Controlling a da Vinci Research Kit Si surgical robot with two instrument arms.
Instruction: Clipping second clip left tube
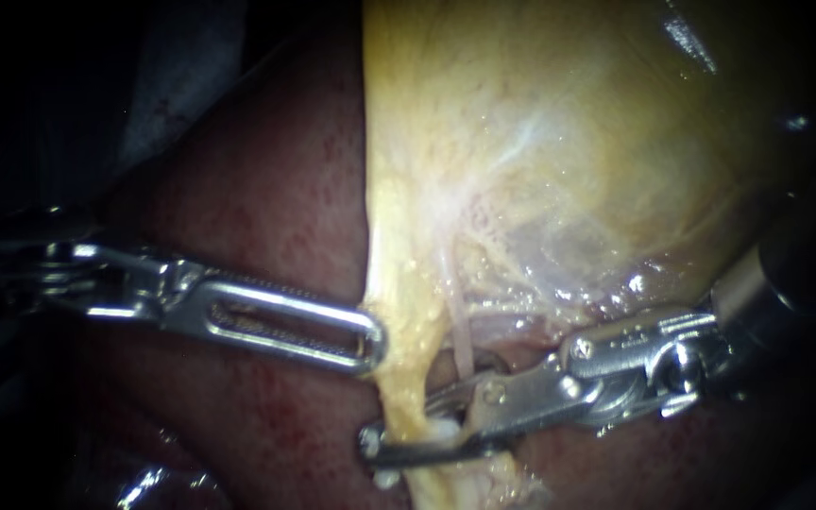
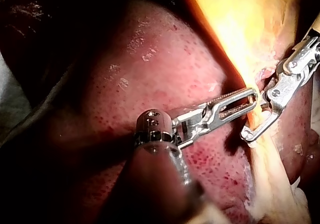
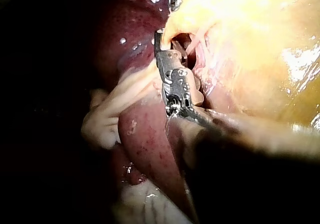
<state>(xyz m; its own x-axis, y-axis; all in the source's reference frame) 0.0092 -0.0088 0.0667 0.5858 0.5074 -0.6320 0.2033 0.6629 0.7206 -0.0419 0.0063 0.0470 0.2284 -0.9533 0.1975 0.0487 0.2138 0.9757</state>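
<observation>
Dark red liver [image 1: 266, 189] behind, yellow gallbladder [image 1: 540, 142] above. Left instrument [image 1: 375, 340] with jaws closed on the edge of the left tube [image 1: 397, 378], near its upper end. Right instrument [image 1: 399, 423] lower down, jaws parted, straddling the same tube, one jaw on each side.

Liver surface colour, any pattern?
The liver is dark red with fine darker speckles; the left wrist view shows it best.

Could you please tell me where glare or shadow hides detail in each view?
Endoscope view: the edges are dark, half hiding the left instrument. Left wrist view: light washes out the gallbladder. Right wrist view: the left edge and lower right are shadowed.
</observation>
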